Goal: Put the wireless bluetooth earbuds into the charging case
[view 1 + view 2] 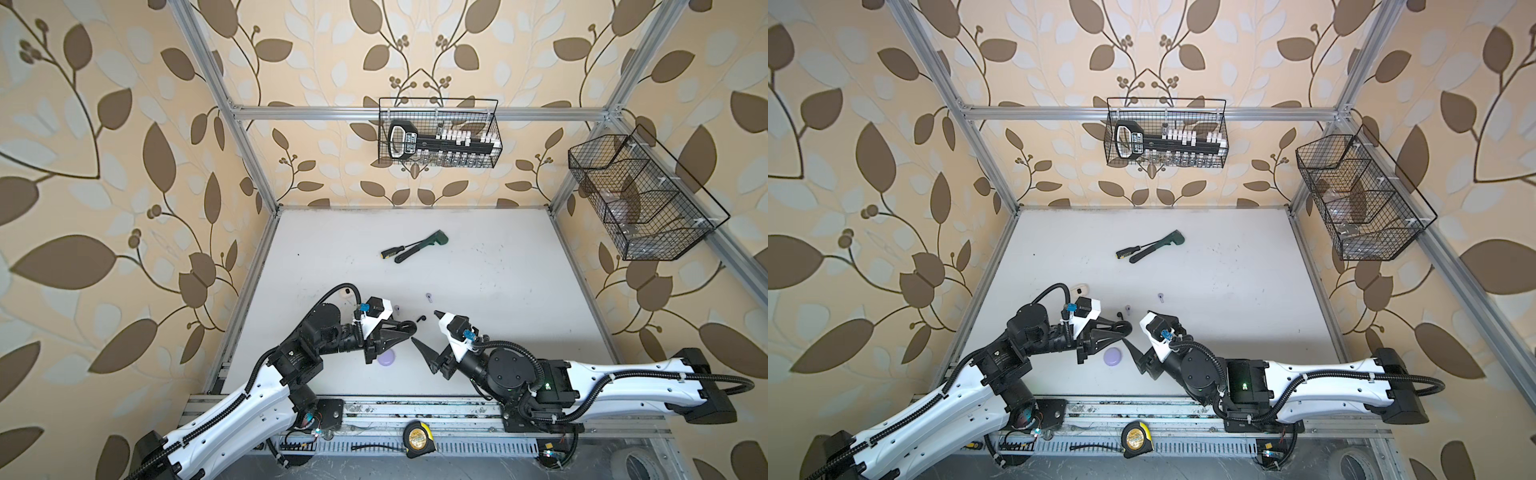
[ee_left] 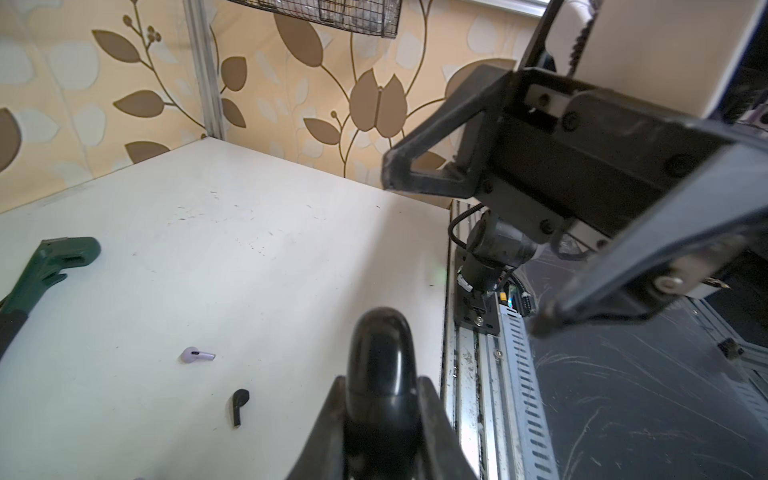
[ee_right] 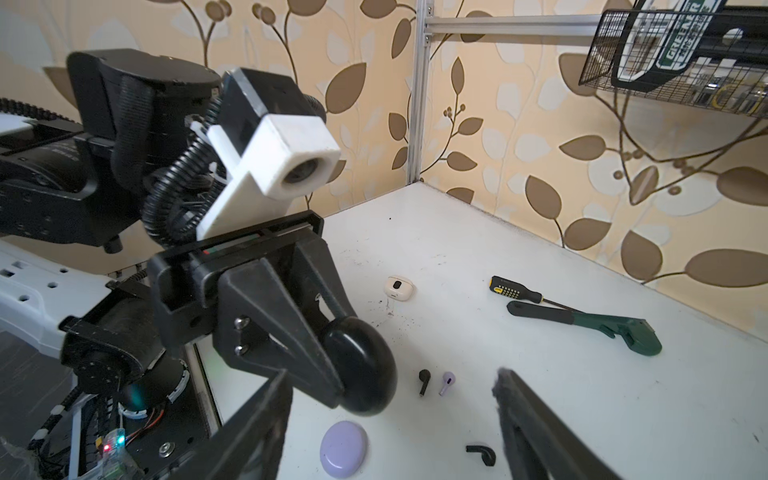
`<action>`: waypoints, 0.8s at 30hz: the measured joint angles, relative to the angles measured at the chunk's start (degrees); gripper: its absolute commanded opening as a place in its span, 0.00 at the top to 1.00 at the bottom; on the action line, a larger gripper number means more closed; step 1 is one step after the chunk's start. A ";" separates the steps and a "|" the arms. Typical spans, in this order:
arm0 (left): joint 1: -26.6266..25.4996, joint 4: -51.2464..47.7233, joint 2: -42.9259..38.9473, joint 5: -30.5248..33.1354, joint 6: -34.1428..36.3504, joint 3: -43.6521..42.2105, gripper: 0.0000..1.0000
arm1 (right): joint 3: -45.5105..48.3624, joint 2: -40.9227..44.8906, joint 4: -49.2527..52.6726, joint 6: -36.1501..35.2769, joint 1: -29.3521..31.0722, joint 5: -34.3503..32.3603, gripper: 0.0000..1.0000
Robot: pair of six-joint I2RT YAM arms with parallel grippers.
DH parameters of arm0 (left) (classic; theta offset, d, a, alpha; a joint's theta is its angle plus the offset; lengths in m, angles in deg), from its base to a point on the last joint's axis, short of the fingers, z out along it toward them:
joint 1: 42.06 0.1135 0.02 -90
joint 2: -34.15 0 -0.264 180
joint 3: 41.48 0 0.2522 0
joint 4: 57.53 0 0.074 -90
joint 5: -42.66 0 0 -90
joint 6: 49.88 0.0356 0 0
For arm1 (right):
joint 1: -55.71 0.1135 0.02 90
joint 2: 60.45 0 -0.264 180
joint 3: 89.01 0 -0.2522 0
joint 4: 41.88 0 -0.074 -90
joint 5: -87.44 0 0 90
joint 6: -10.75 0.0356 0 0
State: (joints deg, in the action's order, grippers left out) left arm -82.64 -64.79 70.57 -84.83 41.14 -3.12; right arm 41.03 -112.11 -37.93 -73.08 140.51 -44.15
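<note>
Far from done, it seems: left jaws clamp the black case (image 3: 361, 365), right jaws gape empty, and earbuds (image 3: 447, 382) lie loose on the worktop (image 3: 540, 232).

My left hand (image 1: 406, 330) clamped on black case (image 2: 380, 365), held above tabletop (image 1: 498, 282), fingers pointing toward my right hand (image 1: 424, 326). Right hand's jaws spread wide, above tabletop too, tips near left hand.

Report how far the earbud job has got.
Done: nothing visible; no earbud sits in a case. In hand: the left pincer is shut on the closed black case; the right pincer is open and empty. Left: one black earbud, a second black earbud and a lilac earbud lie loose; the lilac case lies closed.
</note>
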 measured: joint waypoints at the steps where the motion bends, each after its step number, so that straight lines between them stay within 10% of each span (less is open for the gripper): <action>1: 0.00 0.15 0.00 -0.55 0.09 0.00 1.00 | 0.00 -0.20 0.13 0.44 -0.35 -0.02 0.26; 24: 0.00 0.83 -0.02 -3.41 0.37 -0.17 1.00 | 0.00 -2.49 0.61 3.69 -3.23 4.92 0.33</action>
State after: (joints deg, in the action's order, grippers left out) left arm -82.64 -63.96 70.55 -88.24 41.51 -3.29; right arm 41.03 -114.60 -37.31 -69.39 137.27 -39.23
